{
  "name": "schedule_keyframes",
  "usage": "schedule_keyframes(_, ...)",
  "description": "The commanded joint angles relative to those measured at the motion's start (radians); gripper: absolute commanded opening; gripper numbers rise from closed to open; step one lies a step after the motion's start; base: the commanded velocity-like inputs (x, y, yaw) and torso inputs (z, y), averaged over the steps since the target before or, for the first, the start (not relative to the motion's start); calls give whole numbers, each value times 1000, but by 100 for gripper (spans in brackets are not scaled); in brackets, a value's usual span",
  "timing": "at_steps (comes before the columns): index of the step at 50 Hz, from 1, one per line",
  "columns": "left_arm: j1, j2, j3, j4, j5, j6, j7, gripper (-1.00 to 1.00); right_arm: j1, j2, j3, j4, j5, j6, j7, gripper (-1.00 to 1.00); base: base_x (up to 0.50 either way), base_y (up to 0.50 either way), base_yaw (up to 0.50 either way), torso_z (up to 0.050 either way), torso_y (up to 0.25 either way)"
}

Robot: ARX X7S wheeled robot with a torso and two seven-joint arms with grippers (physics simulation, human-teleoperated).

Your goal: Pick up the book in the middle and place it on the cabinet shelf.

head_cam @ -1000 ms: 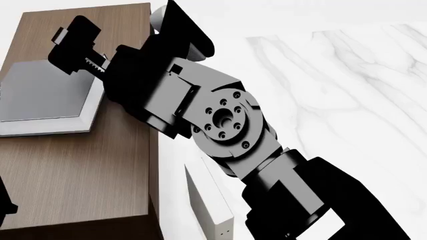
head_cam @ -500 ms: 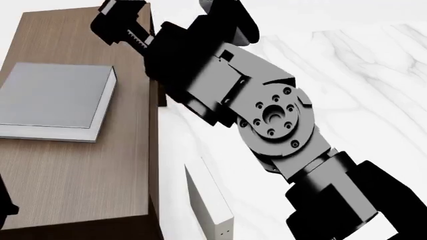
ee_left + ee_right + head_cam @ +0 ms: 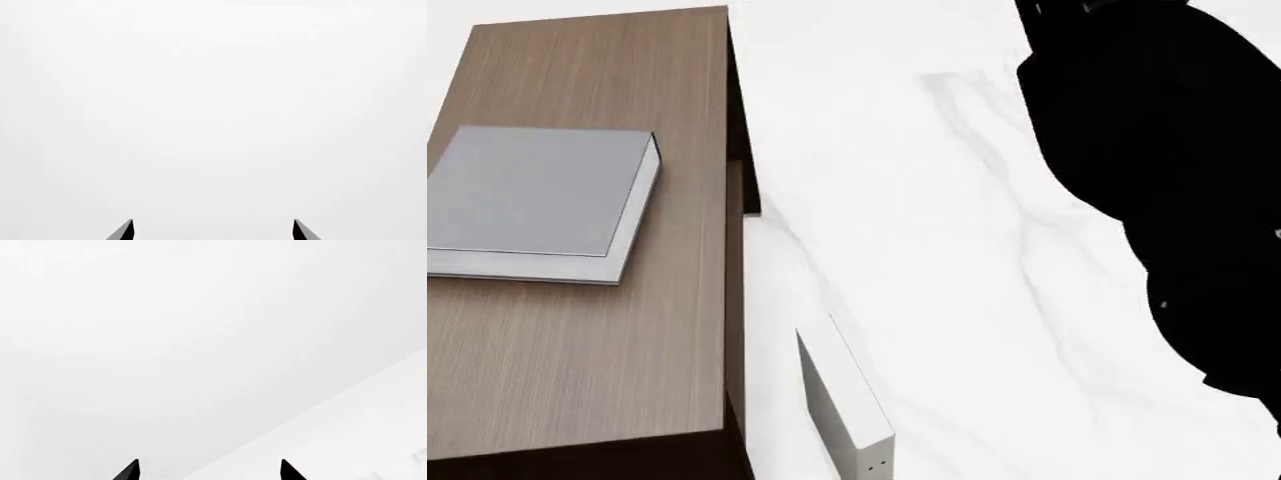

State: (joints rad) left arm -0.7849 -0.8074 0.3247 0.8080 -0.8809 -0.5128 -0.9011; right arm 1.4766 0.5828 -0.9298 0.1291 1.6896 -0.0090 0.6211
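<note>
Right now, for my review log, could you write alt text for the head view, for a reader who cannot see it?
A grey book lies flat on the brown wood-grain cabinet top at the view's left, with nothing holding it. A pale book stands upright on the white marbled surface beside the cabinet, and a black arm fills the right edge, no pincer visible.

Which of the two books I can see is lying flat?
The grey book lies flat on top of the brown cabinet. The pale book stands on edge on the white marble surface beside the cabinet.
</note>
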Motion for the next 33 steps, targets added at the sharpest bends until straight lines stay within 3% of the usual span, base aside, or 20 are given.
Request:
schedule_keyframes(1,-498,126,71,-266,34,-132,134,100,134,115,16,-36,-150,-4,64,100,0,0,0,0,0)
schedule_keyframes(7,-747,228,160,-518,160,-124,253,100,280,108,-43,33,-250,103,40,100,0,0,0,0,0)
schedule_keyframes(10,-836,262,235,-632,271,-79,312,100,359,105,-115,53,-372,177,82,100,0,0,0,0,0)
schedule_keyframes(18,-1003,396,288,-1008,380,63,439,100,496,68,-162,124,-464,262,39,100,0,0,0,0,0)
schedule_keyframes(33,-1133,474,328,-1280,456,178,541,100,522,64,-173,151,-510,271,39,100,0,0,0,0,0)
